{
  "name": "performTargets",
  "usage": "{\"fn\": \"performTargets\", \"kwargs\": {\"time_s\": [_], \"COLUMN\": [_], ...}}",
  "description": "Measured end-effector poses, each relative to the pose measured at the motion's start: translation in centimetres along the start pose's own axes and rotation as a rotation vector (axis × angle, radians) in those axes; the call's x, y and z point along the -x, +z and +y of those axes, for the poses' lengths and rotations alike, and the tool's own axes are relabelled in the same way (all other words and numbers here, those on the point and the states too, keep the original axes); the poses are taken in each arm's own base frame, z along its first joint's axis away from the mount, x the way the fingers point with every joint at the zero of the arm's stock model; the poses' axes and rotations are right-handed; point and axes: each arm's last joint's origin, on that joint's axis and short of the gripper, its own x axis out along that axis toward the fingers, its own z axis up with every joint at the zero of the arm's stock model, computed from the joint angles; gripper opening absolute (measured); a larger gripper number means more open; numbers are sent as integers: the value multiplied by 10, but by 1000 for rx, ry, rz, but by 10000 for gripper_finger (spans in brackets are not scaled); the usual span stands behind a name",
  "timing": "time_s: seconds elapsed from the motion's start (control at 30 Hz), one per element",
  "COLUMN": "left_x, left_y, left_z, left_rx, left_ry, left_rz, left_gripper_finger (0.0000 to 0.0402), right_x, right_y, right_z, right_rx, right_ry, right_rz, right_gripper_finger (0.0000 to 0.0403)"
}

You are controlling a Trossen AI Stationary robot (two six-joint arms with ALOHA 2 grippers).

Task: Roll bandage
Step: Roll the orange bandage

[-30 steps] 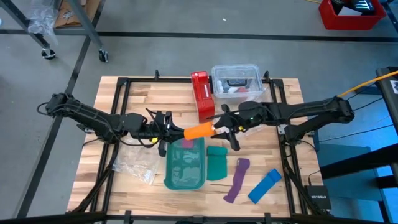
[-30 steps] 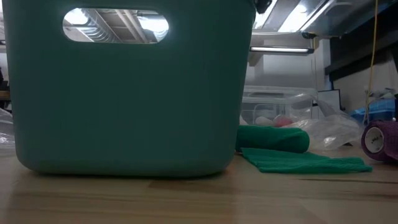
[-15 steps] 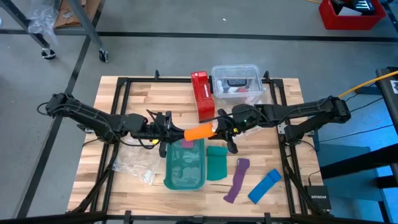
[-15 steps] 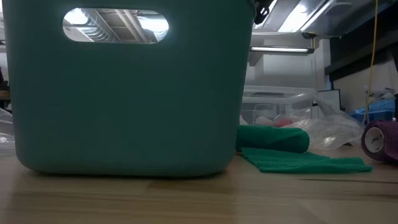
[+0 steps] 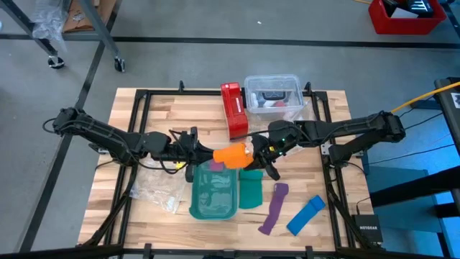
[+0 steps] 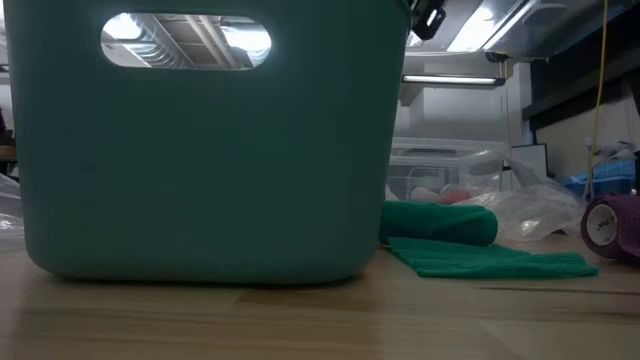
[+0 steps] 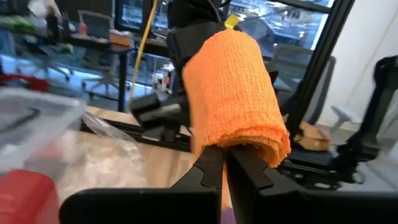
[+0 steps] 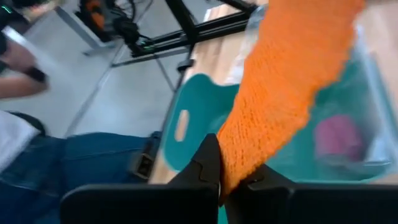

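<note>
The wooden table (image 5: 165, 115) carries everything; from its left side the left arm reaches toward the middle, from its right side the right arm does the same, and the two meet above the far end of the teal basket (image 5: 213, 191), which stands at the near centre; in the low view its wall (image 6: 200, 150) fills most of the frame. At the far centre sit a clear plastic box (image 5: 273, 93) and, touching its left side, a red box (image 5: 233, 109); just right of the basket lies a green cloth (image 5: 251, 188), then a purple fabric strip (image 5: 273, 207), then a blue fabric strip (image 5: 306, 214) near the right front. The bandage (image 5: 230, 154), bright orange, hangs in the air between the grippers; the left gripper (image 7: 225, 163) is clamped on one end, the right gripper (image 8: 225, 180) pinched tight on the other.
</note>
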Motion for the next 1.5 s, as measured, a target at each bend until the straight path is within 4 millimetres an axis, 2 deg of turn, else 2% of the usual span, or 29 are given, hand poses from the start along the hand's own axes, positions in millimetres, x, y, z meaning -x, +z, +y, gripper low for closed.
{"fn": "performTargets", "kwargs": {"time_s": [0.3,0.63,0.8,1.13,1.33,1.5], "left_x": [0,0,-5,-22,-26,-26], "left_y": [1,-4,-12,-35,-44,-44], "left_z": [3,4,4,3,-1,-3], "left_rx": [-120,-108,-28,376,526,560], "left_ry": [95,120,128,154,79,31], "left_rz": [-13,25,57,106,169,191], "left_gripper_finger": [0,0,0,0,0,0], "right_x": [0,5,8,8,6,3], "right_y": [2,26,34,36,32,25], "right_z": [4,16,18,13,10,4], "right_rx": [-151,-153,-127,-160,-168,-118], "right_ry": [119,294,265,132,55,-57], "right_rz": [17,-177,-290,-368,-348,-294], "right_gripper_finger": [1,0,0,0,0,3]}}
